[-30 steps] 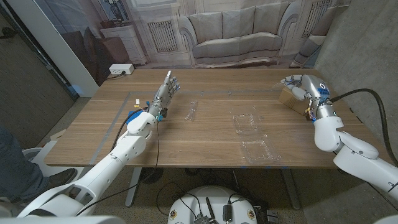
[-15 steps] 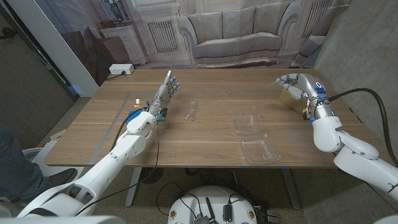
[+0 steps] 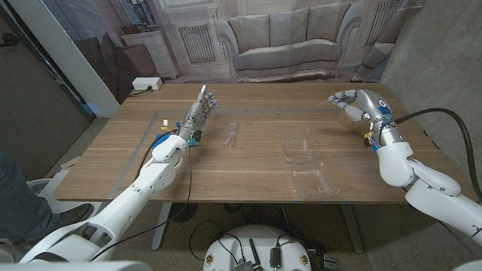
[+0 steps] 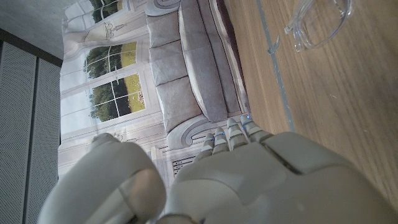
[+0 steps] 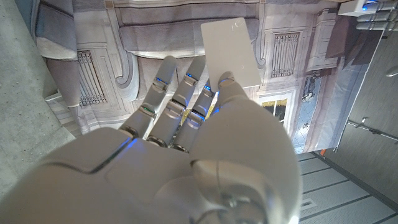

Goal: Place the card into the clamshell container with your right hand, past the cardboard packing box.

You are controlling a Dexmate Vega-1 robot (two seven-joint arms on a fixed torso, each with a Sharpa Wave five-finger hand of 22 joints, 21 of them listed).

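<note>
Over the cardboard packing box [image 3: 348,118] at the table's [image 3: 248,162] far right, the right hand [image 3: 352,103] pinches the pale card [image 5: 230,52] at its fingertips, well apart from the open clamshell container [image 3: 307,166] near the front edge, while the left hand [image 3: 201,111] stands open-fingered and holds nothing.

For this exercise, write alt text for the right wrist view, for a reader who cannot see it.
The robot's right hand, seen from behind, pinches a plain pale card at its fingertips and holds it up against a printed backdrop of a sofa and panelled walls.
</note>
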